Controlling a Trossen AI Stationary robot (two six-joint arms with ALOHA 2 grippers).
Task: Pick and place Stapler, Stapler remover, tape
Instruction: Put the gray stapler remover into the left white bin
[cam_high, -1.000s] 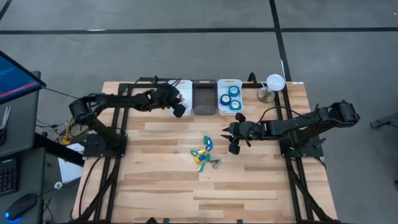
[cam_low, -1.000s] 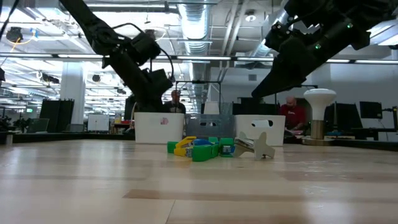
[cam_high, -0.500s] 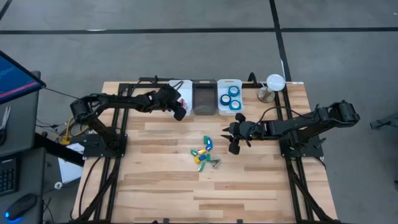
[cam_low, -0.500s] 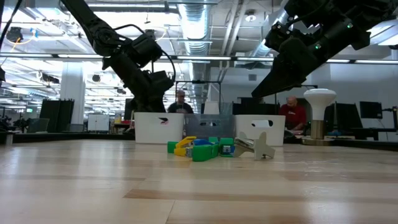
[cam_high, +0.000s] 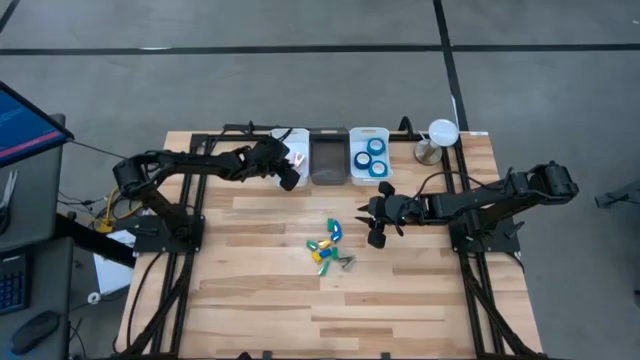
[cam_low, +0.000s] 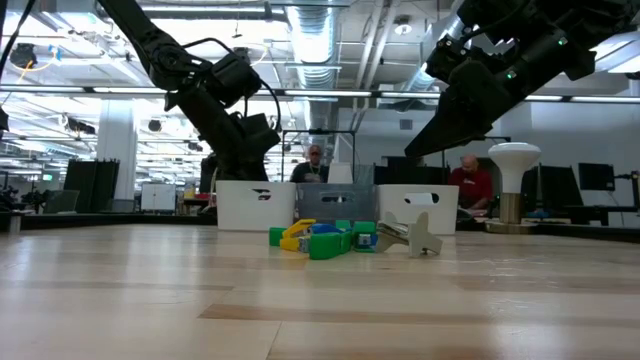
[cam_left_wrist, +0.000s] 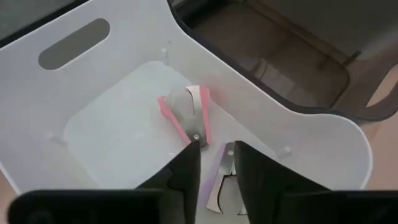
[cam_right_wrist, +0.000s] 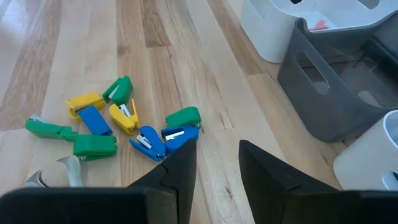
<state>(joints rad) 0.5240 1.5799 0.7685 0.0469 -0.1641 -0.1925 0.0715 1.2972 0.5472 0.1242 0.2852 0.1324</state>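
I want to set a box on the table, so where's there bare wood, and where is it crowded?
Bare wood spans the near half of the table below the small staplers, and the strip left of them. Crowded: the far edge with the white bin, grey bin, tape bin and lamp.

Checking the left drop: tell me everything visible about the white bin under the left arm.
The white bin looks like smooth plastic, with rounded corners and an oval handle slot in one wall. It stands upright at the table's far edge, at the left end of the bin row, beside the grey bin. A pink staple remover lies on its floor; the left tool hovers open above it.
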